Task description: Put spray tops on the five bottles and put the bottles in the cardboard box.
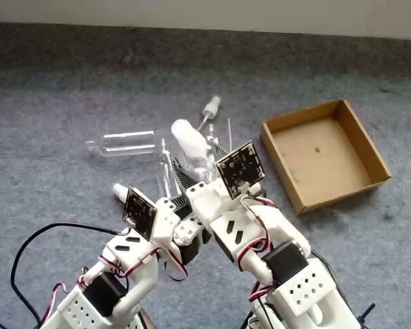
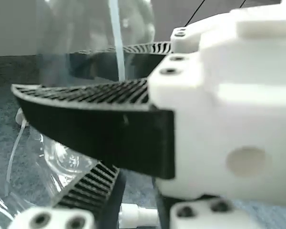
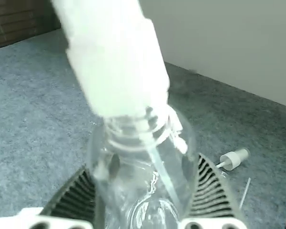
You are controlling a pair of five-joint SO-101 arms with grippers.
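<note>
Your right gripper [image 3: 143, 174] is squeezing a clear bottle [image 3: 143, 202] between its two ribbed fingers [image 3: 209, 191], holding it neck-up in front of both arms over the grey carpet [image 1: 55, 103]. A white spray top [image 3: 114, 62] is sitting on that bottle's neck, leaning a little, with its thin tube running down inside the bottle. Your left gripper [image 1: 180, 201] is hovering just beside the right one, close against its nearer finger, and I cannot tell whether its grip is released or clenched. A second bottle [image 1: 123, 142] is lying on its side on the carpet, to the left of the held one and apart from it. A loose spray top [image 1: 211, 106] is lying on the carpet beyond the grippers, and another top [image 1: 118, 190] is resting near the left arm. The cardboard box [image 1: 315, 157] is sitting open to the right of the arms, well apart from both bottles.
</note>
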